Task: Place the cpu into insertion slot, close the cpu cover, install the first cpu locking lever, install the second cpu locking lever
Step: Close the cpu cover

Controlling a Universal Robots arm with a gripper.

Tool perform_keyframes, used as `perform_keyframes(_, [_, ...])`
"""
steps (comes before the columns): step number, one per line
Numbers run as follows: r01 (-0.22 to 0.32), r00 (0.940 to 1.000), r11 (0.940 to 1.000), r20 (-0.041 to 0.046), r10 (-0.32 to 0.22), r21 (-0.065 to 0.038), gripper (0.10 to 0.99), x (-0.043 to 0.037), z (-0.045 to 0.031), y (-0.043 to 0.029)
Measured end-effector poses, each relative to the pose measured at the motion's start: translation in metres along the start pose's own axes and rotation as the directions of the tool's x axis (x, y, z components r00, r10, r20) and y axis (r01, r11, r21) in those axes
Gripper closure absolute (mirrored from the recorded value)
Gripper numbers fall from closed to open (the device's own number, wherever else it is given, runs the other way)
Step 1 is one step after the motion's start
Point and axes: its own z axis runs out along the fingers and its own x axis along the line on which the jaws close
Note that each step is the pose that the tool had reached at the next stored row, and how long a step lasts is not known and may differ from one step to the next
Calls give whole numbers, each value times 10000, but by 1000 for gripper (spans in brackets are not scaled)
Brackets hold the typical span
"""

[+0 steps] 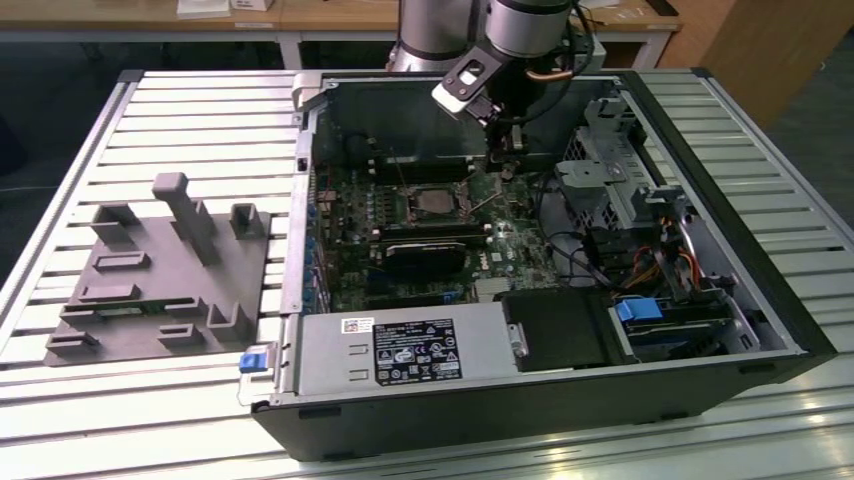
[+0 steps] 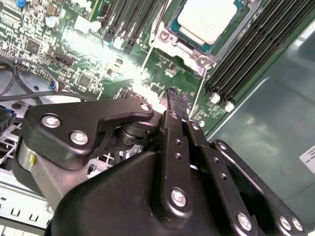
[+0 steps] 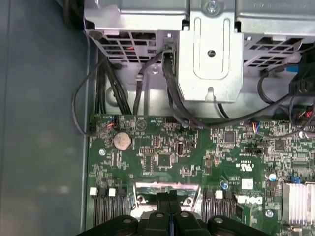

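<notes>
Hanging over that open computer case (image 1: 534, 425), is the gripper (image 1: 506, 172) anywhere near the socket (image 1: 430, 200)? — Desk

Just beside it. In the exterior view the black gripper points down at the green circuit board (image 1: 514, 235), on the exterior view's right of the socket. — Photographer

Fingers apart or together? — Desk

Pressed together, with nothing visible between them. The second wrist view has the closed tip just off one corner of the socket, over bare board. The first wrist view has the two fingers (image 3: 165, 196) meeting at the socket's edge. Whether the tip touches the board, I cannot tell. — Photographer

And the chip? — Desk

Seated in the socket. In the second wrist view the chip (image 2: 206, 19) shows its pale silvery face, ringed by the socket's metal rim. Black memory slots (image 2: 246, 49) run along both sides of the socket. — Photographer

Anything else worth a line? — Desk

A black rectangular block (image 1: 427, 250) lies just on the camera side of the socket, and a labelled silvery box (image 1: 400, 350) sits nearer the camera still. A coin battery (image 3: 121, 141) lies on the board near the socket, with a grey metal cage (image 3: 211, 54) farther off. Well apart from the socket, outside the case, a grey plastic fixture (image 1: 160, 270) stands on the slatted table (image 1: 160, 120). — Photographer
</notes>
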Motion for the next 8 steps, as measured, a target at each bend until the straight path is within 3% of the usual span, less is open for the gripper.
perform_keyframes(8, [0, 10000, 10000, -1, 0, 0, 980, -1, 6, 76])
